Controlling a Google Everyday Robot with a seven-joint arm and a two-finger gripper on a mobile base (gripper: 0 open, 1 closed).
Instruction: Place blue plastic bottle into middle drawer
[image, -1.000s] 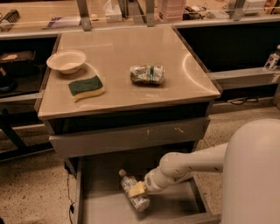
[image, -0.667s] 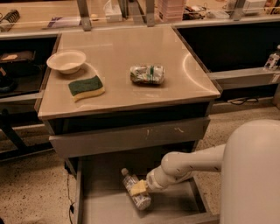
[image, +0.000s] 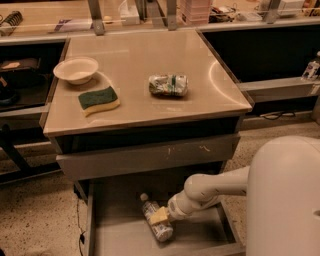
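- Claw straddles the blue plastic bottle beneath it, inside the middle drawer; clamped or loose, cannot tell.
- Danger: lifting without letting go hauls it back out.

Yellowish fingers on white-capped bottle, grey drawer

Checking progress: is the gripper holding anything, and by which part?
The gripper sits mid-length on the blue plastic bottle, inside the middle drawer; an actual grasp cannot be told.

Hand inside drawer, upper drawer above
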